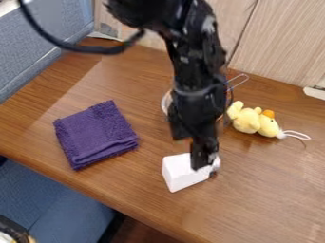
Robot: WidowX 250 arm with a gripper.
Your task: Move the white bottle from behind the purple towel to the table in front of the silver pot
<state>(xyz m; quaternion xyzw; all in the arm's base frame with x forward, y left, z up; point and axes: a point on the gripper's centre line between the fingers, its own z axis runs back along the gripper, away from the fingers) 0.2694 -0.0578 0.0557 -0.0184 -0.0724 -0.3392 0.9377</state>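
The black gripper hangs down at the middle of the view, low over the wooden table, and overlaps the right part of a white block. Whether it holds the block cannot be made out. Left of it lies a folded purple cloth. A yellow plush duck with an orange beak and a white loop lies to the right, farther back. Behind the arm is a round object with a pale rim, mostly hidden, with a thin wire loop at its upper right.
A light wood panel stands along the table's back edge, and a grey-blue partition along its left. A blue chair is at the lower left, below the table's front edge. A black cable loops from the arm at the upper left.
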